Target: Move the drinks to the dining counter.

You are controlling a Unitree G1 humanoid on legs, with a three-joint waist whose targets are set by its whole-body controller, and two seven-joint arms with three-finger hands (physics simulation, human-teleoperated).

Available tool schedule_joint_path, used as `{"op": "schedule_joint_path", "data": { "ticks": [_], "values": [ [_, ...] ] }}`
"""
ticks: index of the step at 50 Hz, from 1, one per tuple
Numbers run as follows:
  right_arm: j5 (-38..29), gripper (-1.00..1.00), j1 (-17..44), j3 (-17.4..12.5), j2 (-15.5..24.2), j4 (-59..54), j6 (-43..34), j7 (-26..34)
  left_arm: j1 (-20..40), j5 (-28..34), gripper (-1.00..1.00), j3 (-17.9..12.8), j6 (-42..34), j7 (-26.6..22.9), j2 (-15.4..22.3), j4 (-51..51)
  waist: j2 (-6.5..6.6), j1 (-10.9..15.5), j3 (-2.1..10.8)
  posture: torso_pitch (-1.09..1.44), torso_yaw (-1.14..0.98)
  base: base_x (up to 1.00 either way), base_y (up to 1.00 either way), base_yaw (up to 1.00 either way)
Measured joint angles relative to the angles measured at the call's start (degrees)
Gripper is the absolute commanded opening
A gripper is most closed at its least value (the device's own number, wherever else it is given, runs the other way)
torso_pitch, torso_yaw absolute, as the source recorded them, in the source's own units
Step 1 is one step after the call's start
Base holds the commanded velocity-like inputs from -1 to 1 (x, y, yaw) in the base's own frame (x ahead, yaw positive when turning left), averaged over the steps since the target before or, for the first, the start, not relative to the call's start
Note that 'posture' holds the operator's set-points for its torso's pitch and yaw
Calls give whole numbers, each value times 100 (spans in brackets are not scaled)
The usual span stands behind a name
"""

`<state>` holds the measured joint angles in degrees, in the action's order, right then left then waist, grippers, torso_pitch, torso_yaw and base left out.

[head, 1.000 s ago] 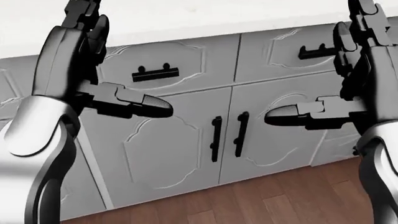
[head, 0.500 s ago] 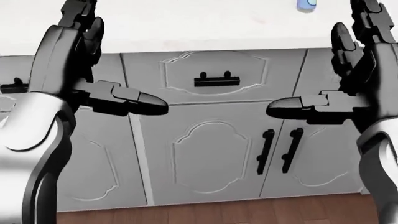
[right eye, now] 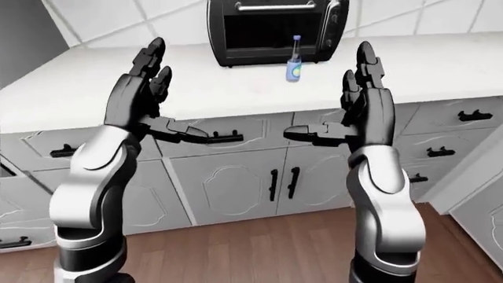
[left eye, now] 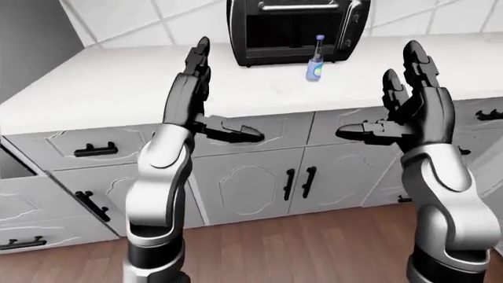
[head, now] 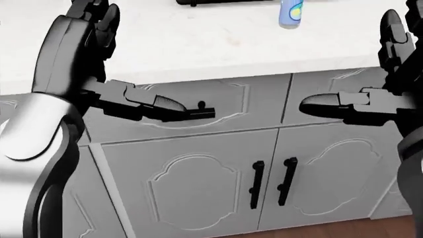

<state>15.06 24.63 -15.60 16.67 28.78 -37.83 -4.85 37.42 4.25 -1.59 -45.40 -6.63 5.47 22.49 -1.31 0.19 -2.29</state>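
Note:
A small blue drink bottle [left eye: 316, 66] with a thin neck stands on the white counter [left eye: 110, 88] just below a black toaster oven [left eye: 295, 29]. Its lower part shows at the top of the head view [head: 291, 14]. My left hand [left eye: 206, 88] is raised, open and empty, left of the bottle and well short of it. My right hand [left eye: 397, 97] is raised, open and empty, to the right of the bottle. Both hands hang over the counter's near edge and the cabinet fronts.
Grey cabinet doors with black handles [left eye: 299, 181] run below the counter. A drawer [left eye: 39, 200] at the left stands pulled out. Wood floor [left eye: 299, 247] lies below. A tiled wall [left eye: 141, 17] rises behind the oven.
The whole head view has shifted: the camera tilted up and the counter top and bottle came further into view. Both hands stay raised and open.

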Motion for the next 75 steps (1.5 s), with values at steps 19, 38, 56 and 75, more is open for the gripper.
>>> {"op": "schedule_joint_path", "data": {
  "ticks": [19, 38, 56, 75],
  "values": [
    [-71, 100, 135, 35, -38, 47, 78, 74, 48, -17, 100, -142, 42, 46, 121, 63, -197, 186, 76, 0, 0, 48, 0, 0],
    [-74, 100, 26, 103, -52, -16, -166, 47, -256, -83, 100, -215, -238, 84, 133, 91, 454, 148, 90, 0, 0, -18, 0, 0],
    [-248, 100, 74, -31, 5, -75, -53, -49, -199, -174, 100, -100, -229, 62, 102, 363, 112, -94, -57, 0, 0, -23, 0, 0],
    [-740, 100, 768, 423, -252, -1209, -10, -561, -319, -187, 100, -155, -27, 93, 141, 275, 111, 25, 113, 0, 0, 0, 0, 0]
  ]
}}
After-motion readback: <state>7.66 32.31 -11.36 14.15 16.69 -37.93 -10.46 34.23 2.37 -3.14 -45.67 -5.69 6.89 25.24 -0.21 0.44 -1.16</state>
